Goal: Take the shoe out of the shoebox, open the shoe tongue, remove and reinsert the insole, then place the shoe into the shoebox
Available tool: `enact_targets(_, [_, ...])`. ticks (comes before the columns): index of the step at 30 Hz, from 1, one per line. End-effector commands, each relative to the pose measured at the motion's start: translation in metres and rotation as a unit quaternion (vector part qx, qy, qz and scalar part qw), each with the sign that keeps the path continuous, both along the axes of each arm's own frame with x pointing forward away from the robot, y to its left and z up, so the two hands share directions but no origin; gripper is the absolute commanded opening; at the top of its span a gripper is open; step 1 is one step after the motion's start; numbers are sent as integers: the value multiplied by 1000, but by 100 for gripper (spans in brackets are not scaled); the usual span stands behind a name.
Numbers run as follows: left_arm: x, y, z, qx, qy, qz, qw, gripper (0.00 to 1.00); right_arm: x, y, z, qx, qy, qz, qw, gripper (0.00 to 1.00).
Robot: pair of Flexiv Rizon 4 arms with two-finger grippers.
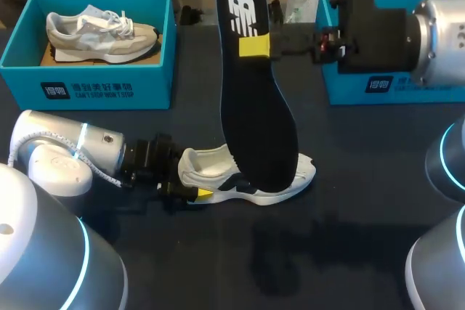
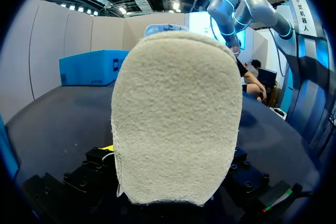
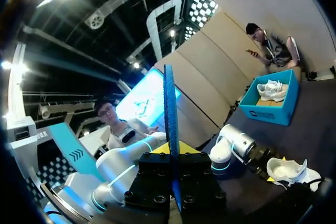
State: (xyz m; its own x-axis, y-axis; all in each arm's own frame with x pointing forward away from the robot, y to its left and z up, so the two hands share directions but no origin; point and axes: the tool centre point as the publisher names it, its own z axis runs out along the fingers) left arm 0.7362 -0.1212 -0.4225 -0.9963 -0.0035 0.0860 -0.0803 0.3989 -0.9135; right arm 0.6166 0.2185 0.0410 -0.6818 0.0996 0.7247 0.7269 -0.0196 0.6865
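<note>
On my screen the white shoe stands on its sole on the dark table, toe pointing to my right. My left gripper is at its heel. In the left wrist view the heel fills nearly everything, sitting between the fingers, and they look closed on it from both sides (only a sliver of yellow tip shows).

My right gripper is held high over the middle of the table, its fingers pinched narrowly on the black insole near the heel end. The insole stands almost upright – its toe end hangs well above the shoe. From the right wrist camera I see it edge-on, a thin blade between the fingers.

At the far left is a blue shoebox with a second shoe inside; another blue box sits at the far right, behind my right arm.
</note>
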Motion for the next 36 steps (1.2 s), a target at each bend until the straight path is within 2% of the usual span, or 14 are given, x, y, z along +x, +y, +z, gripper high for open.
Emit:
enact_targets(1, [2,-3,-3,1,0,-1,1000,0,0,3,0,0,1,-1,1000,0])
enact_targets(9, [2,0,-2,2,2,1,1000,0,0,3,0,0,1,-1,1000,0])
enact_targets(10, [2,1,-2,3,4,-1,1000,21,0,3,0,0,1,-1,1000,0])
enact_targets(11, [2,2,-2,3,4,-1,1000,54,0,3,0,0,1,-1,1000,0])
enact_targets(12, [2,3,-1,2,8,-3,1000,100,0,3,0,0,1,-1,1000,0])
enact_targets(36, [5,19,27,66,-11,11,998,100,0,3,0,0,1,-1,1000,0])
